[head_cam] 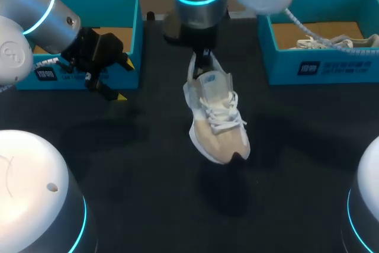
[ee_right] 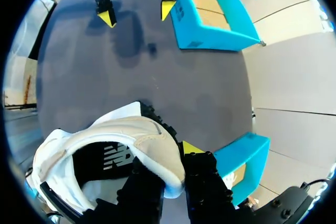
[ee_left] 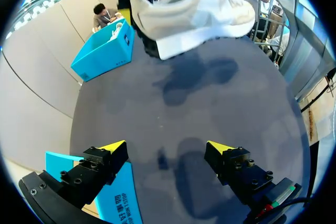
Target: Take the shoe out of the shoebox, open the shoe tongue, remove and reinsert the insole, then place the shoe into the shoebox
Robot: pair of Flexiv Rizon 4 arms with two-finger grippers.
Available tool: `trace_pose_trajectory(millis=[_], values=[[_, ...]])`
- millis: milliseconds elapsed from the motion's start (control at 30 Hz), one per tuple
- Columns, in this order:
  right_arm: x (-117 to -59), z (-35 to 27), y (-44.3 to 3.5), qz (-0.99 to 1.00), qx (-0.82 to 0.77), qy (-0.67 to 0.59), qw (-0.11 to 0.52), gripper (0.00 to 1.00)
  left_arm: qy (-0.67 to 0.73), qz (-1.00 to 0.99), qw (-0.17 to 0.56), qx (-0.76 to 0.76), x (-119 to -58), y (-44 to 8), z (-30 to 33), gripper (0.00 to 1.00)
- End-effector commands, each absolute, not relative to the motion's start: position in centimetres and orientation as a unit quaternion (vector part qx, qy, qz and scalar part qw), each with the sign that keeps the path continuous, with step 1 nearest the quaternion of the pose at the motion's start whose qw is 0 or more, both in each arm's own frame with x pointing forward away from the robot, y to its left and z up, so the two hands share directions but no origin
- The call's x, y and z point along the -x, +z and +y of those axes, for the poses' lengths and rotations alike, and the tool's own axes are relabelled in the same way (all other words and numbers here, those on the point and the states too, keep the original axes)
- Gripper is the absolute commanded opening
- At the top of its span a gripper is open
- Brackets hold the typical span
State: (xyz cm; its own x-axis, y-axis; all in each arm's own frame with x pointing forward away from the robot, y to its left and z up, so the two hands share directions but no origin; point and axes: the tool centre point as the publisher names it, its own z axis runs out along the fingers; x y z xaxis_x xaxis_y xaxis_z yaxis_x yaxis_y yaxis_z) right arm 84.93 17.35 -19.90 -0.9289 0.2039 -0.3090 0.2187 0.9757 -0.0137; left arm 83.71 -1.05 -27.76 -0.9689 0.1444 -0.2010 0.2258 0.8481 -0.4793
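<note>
A white and beige shoe (head_cam: pixel 217 118) hangs toe-down above the middle of the dark table. My right gripper (head_cam: pixel 201 62) is shut on its heel collar. In the right wrist view the shoe (ee_right: pixel 105 150) shows its dark insole, and the right gripper (ee_right: pixel 170 156) pinches the heel edge with one finger inside the shoe and one outside. My left gripper (head_cam: pixel 112 80) stands open and empty by the front of the left blue shoebox (head_cam: pixel 127 34). In the left wrist view the left gripper (ee_left: pixel 167 148) has bare table between its fingers, with the shoe (ee_left: pixel 194 9) well ahead of it.
A second blue shoebox (head_cam: pixel 320 66) at the back right holds another white shoe (head_cam: pixel 331 42). In the left wrist view that shoebox (ee_left: pixel 102 51) is far ahead, and the left shoebox (ee_left: pixel 113 198) lies under one finger.
</note>
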Motion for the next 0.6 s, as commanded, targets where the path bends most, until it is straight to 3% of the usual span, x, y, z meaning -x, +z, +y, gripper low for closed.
trace_pose_trajectory(millis=[33, 600], values=[[-84.1, 17.0, -16.2, 0.981, -0.106, -0.028, 0.161, 0.0, -0.257, 0.958, 0.079, -0.097, -83.6, -27.8, -1.0, 1.0], [-84.5, 16.7, -13.7, 0.979, -0.111, -0.023, 0.171, 0.0, -0.257, 0.958, 0.079, -0.097, -83.6, -27.8, -1.0, 1.0]])
